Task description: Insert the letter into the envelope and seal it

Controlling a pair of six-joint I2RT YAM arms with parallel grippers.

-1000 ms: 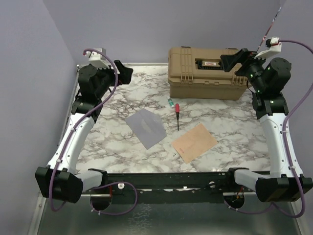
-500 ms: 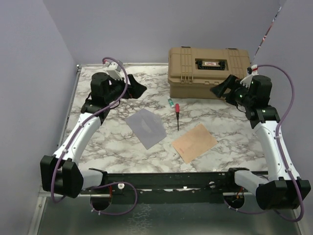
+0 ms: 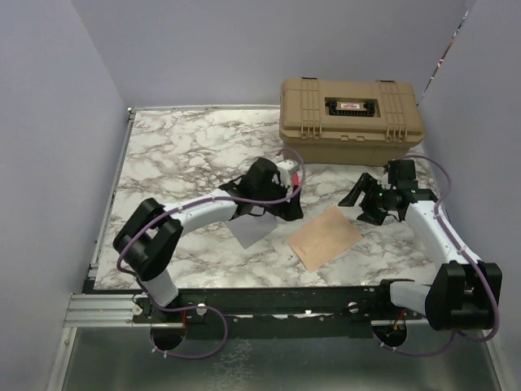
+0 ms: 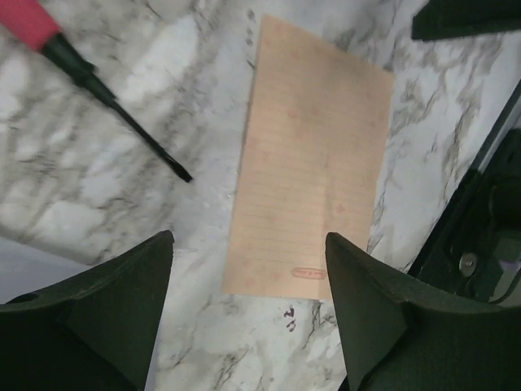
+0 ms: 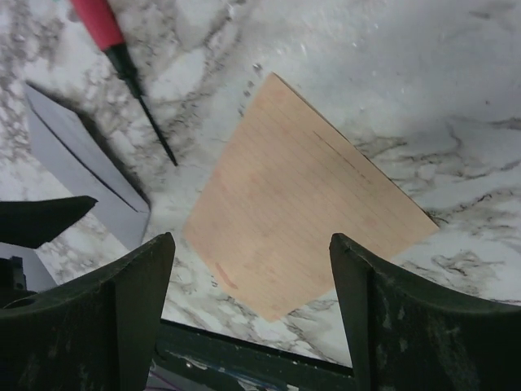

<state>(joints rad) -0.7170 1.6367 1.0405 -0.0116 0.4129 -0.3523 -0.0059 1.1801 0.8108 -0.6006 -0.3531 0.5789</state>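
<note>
down over the desk (image 3: 179,155) now, swung in from the back corners. hovers with left pincer (image 4: 248,240) spread, letter (image 4: 313,163) flat just beyond its tips; keeps right pincer (image 5: 252,240) spread above it too, envelope (image 5: 81,155) leftward. grips nothing yet; pickup likely next.

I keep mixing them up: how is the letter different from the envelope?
The letter is tan; the envelope is grey. The letter shows faint ruled lines; the envelope looks plain. The letter lies uncovered; the left arm hides part of the envelope. Both are flat paper on the table.
</note>
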